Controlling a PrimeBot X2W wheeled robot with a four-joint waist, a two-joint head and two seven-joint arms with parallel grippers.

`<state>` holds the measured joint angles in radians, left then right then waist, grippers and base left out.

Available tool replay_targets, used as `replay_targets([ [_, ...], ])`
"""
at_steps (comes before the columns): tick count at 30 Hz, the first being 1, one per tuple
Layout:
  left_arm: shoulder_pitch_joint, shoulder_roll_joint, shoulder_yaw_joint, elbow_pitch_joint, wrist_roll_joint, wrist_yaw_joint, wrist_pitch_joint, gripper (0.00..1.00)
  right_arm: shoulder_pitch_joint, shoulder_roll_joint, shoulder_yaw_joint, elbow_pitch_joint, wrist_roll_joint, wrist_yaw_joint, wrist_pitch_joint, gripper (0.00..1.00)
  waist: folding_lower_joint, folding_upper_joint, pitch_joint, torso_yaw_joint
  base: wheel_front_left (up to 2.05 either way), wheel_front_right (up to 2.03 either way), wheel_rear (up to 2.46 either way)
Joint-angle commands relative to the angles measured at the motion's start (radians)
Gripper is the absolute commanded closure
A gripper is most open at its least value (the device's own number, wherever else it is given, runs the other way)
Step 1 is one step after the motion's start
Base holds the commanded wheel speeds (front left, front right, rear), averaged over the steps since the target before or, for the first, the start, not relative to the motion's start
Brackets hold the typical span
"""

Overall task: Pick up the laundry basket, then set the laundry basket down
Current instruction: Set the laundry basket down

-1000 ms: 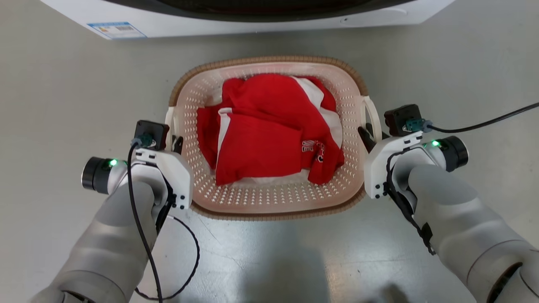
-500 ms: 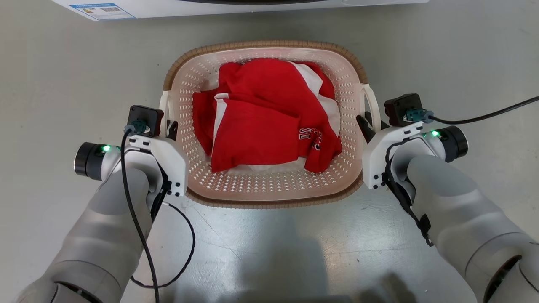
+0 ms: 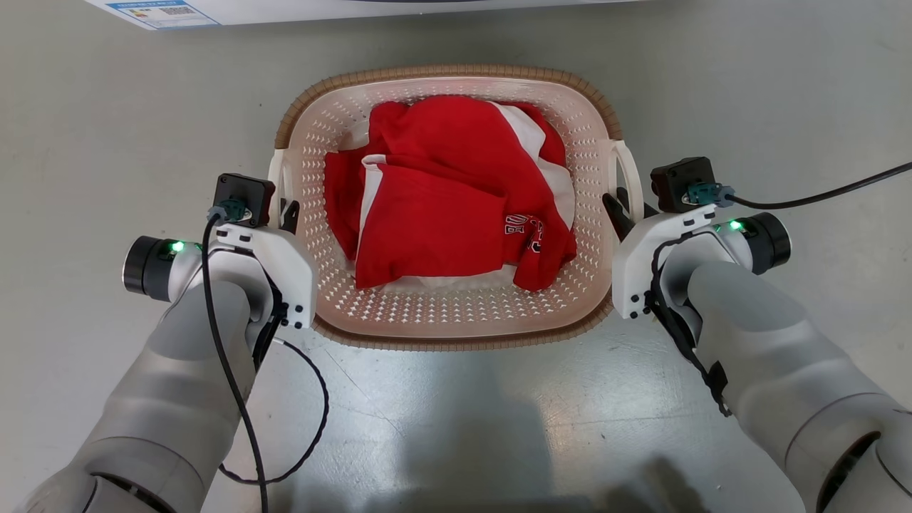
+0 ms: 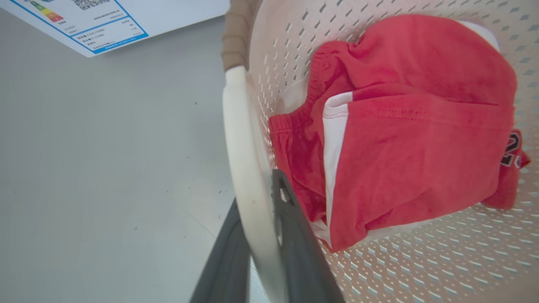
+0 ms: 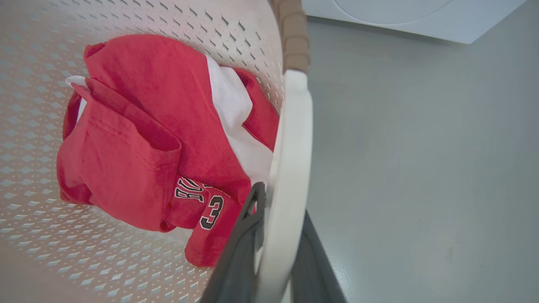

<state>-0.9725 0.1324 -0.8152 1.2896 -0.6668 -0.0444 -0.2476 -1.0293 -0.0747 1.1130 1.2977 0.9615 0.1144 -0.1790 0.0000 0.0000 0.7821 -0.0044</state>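
Observation:
The laundry basket [image 3: 456,73], cream-white and perforated with a tan woven-look rim, sits centred in the head view with a red and white garment [image 3: 442,214] inside. My left gripper [image 3: 283,214] is shut on the basket's white left handle [image 4: 246,160], one dark finger [image 4: 301,256] inside the loop and one outside. My right gripper [image 3: 618,211] is shut on the white right handle [image 5: 290,168], and its fingers [image 5: 242,248] straddle the loop the same way. I cannot tell whether the basket's base touches the grey floor.
A white appliance [image 3: 427,6] with a blue-edged label [image 4: 97,21] stands just beyond the basket. A black cable [image 3: 819,208] runs right from my right wrist, and another loops on the floor [image 3: 313,427] by my left forearm. Grey floor surrounds the basket.
The whole head picture has shifted: appliance, basket and grippers sit higher and look slightly larger than a second ago. Both grippers keep the same hold on the handles.

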Motion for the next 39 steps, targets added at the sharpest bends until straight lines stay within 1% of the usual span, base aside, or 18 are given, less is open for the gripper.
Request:
replay_targets([
  [1,-0.028,0.032,0.006,-0.005,0.008,-0.003,-0.012,1.00,0.033,0.023,0.021,-0.009,-0.005,0.016,-0.013,1.00,0.0000,0.0000,0.001,0.000,0.00,0.00,0.00],
  [15,-0.032,0.029,-0.003,-0.001,-0.002,-0.004,-0.012,1.00,0.023,0.024,0.027,-0.008,0.004,0.016,-0.011,1.00,0.0000,0.0000,0.012,-0.003,0.00,0.00,0.00],
  [26,-0.041,0.040,-0.008,0.000,-0.011,-0.005,0.001,1.00,0.019,0.024,0.029,-0.007,0.017,0.016,-0.013,1.00,0.0000,0.0000,0.022,-0.010,0.00,0.00,0.00],
  [27,-0.040,0.041,-0.003,0.000,-0.017,-0.003,0.006,0.95,0.017,0.024,0.026,-0.007,0.018,0.016,-0.017,0.85,0.0000,0.0000,0.022,-0.012,0.00,0.00,0.00],
  [28,-0.040,0.042,0.002,0.000,-0.025,-0.001,0.013,0.49,0.015,0.024,0.022,-0.007,0.017,0.016,-0.023,0.08,0.0000,0.0000,0.023,-0.013,0.00,0.00,0.00],
  [29,-0.039,0.042,0.008,0.001,-0.033,0.002,0.024,0.02,0.013,0.023,0.018,-0.007,0.014,0.016,-0.028,0.00,0.0000,0.0000,0.024,-0.014,0.00,0.00,0.00],
  [30,-0.037,0.042,0.014,0.001,-0.041,0.005,0.037,0.00,0.012,0.020,0.013,-0.007,0.011,0.016,-0.034,0.00,0.0000,0.0000,0.024,-0.016,0.00,0.00,0.00],
  [39,-0.031,0.055,0.024,0.001,-0.063,0.024,0.071,0.00,0.016,0.019,-0.032,-0.007,-0.024,0.016,-0.060,0.00,0.0000,0.0000,0.015,-0.031,0.00,0.00,0.00],
])
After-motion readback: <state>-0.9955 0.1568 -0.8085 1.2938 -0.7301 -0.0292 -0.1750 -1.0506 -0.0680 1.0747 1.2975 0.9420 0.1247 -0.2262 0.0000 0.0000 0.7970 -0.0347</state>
